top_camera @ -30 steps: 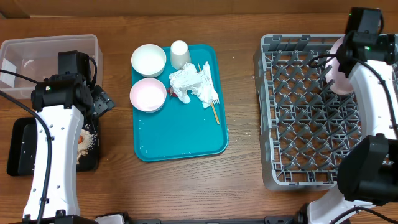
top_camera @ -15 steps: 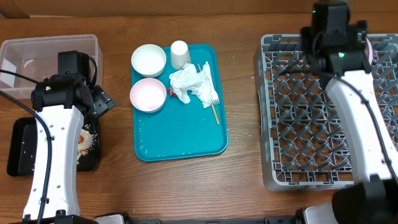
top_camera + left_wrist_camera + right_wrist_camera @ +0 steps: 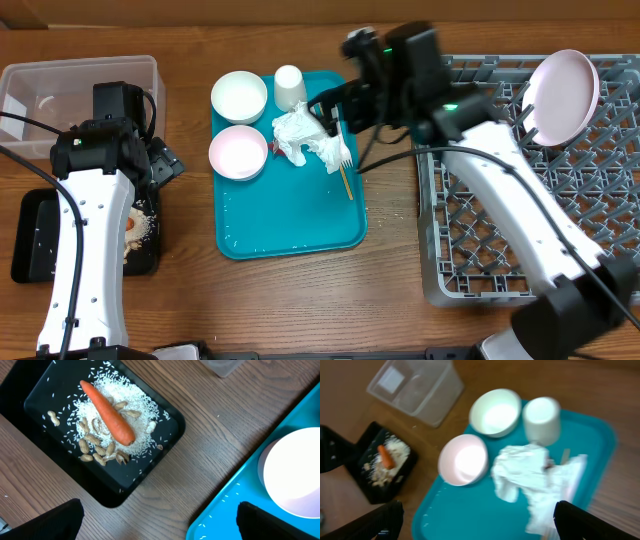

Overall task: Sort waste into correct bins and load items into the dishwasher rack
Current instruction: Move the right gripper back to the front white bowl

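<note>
**Right arm crossing from rack to tray.** The plate (image 3: 565, 95) is now standing on edge among the pegs at the far right corner of the dishwasher rack (image 3: 500, 240). A second ago the right hand (image 3: 338, 108) was beside it there. That hand is now hovering over the far edge of the teal tray (image 3: 290, 220), with its fingers spread wide and carrying nothing. The left arm is not showing any change of place.

The crumpled napkin (image 3: 305, 138) is lying on the tray just below the right hand and is right beside the white fork (image 3: 343, 158). The wooden stick (image 3: 346, 180) is lying beside it. The white bowl (image 3: 239, 96), the pinkish bowl (image 3: 238, 151) and the cup (image 3: 289, 86) are waiting on the tray's far left part.

The carrot (image 3: 107, 412) is resting on rice and nuts in the black tray (image 3: 150, 467). The left hand (image 3: 162, 165) is hanging above the table (image 3: 390, 290) between that tray and the teal one, open and empty. The clear tub (image 3: 90, 85) is sitting beyond it.

One item is loaded, and the step now in hand appears to be the next pick from the tray. That move calls for lowering the open fingers onto a single object. If the napkin is taken, it should be lifted clear of the fork beside it.
</note>
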Tool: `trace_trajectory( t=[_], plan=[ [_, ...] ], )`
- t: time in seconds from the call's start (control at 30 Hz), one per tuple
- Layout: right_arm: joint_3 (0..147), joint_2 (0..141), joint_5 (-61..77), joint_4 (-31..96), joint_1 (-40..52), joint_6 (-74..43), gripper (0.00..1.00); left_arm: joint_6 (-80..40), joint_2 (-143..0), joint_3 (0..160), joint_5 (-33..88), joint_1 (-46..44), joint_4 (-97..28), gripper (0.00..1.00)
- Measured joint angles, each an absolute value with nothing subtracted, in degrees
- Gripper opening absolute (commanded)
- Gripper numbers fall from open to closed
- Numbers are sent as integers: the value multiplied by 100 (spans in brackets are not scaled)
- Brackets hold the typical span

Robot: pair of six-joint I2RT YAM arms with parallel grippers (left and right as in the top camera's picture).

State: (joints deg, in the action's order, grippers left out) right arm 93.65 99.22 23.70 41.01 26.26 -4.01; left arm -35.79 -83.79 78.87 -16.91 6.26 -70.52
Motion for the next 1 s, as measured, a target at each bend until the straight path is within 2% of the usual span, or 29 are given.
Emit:
trace_trajectory(
  t=[0.4,0.73,0.93,1.0],
  plan=[
    [9362,10993,2016,3492,3575,-1476,100,-3579,-8379,7887,-1691,626,-7050,100],
    [9362,11876,1588,3262,4200,-3546,100,-3579,-8379,7887,-1691,626,-7052,100],
    [9362,12154,1302,3201,4399,-3977,100,-3579,-8379,7887,-1691,626,-7052,100],
    [9365,12158,1120,3190,4462,-4139,97,-3579,-8379,7887,-1691,626,-7050,100]
  ],
)
